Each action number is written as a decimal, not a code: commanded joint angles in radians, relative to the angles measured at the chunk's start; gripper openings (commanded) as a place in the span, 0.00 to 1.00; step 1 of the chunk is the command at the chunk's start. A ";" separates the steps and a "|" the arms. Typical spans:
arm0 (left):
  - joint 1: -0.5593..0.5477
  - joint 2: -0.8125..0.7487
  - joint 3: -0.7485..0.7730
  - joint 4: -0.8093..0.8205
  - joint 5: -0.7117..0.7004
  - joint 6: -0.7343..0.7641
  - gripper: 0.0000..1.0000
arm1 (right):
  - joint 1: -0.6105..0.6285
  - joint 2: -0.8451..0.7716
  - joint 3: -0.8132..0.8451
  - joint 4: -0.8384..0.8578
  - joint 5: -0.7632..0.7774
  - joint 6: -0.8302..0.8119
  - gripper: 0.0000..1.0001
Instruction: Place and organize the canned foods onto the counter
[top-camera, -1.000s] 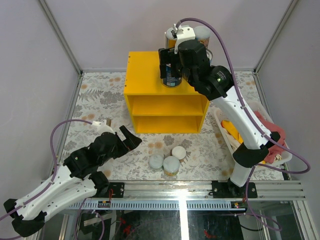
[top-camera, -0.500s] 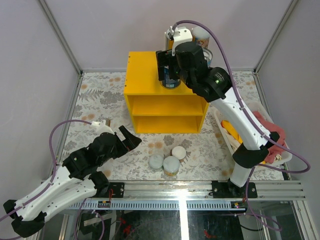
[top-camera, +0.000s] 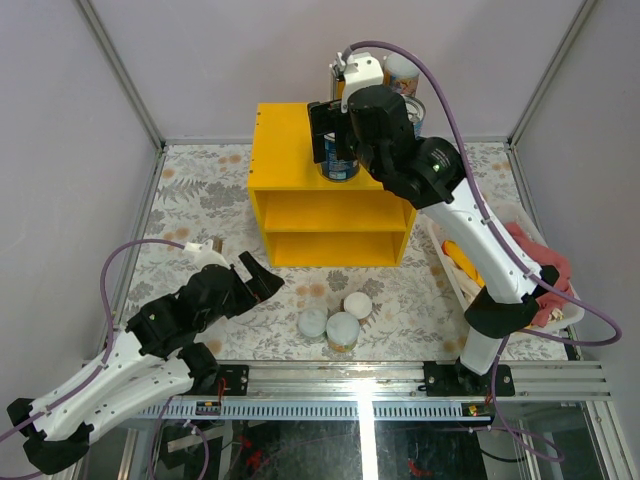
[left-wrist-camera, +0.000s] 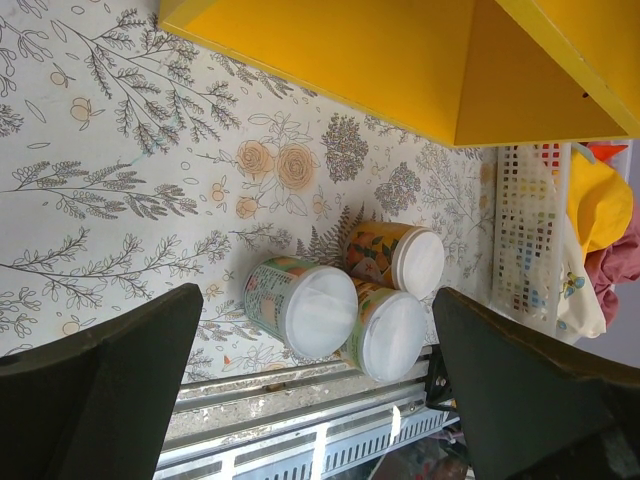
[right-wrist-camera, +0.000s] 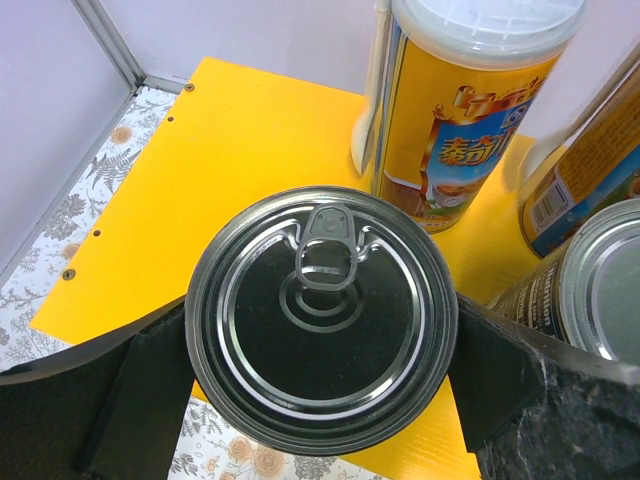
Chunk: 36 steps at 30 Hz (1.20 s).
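Right fingers (right-wrist-camera: 130, 400) open around pull-tab tin (right-wrist-camera: 320, 320) over counter (right-wrist-camera: 260, 130) — tall can (right-wrist-camera: 460, 130), second tin (right-wrist-camera: 590, 285) just behind — left fingers (left-wrist-camera: 110, 390) wide

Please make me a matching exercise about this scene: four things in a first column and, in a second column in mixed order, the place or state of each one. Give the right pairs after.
Column 1
1. pull-tab tin
2. three small white-lidded cans
3. tall yellow can
4. left hand

Column 2
A. open, holding nothing
B. on the table, in front of the counter
C. between the right hand's open fingers, over the counter's top
D. standing on the counter's top, at the back

Pairs: 1-C, 2-B, 3-D, 4-A
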 joint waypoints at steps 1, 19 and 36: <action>0.006 0.000 0.021 0.019 0.012 0.018 1.00 | 0.019 -0.052 0.019 0.070 0.055 -0.030 0.99; 0.005 0.017 0.020 0.039 0.018 0.014 1.00 | 0.060 -0.072 0.027 0.082 0.147 -0.120 0.98; 0.006 0.020 -0.003 0.060 0.014 0.016 1.00 | 0.061 -0.070 -0.023 0.132 0.243 -0.236 0.95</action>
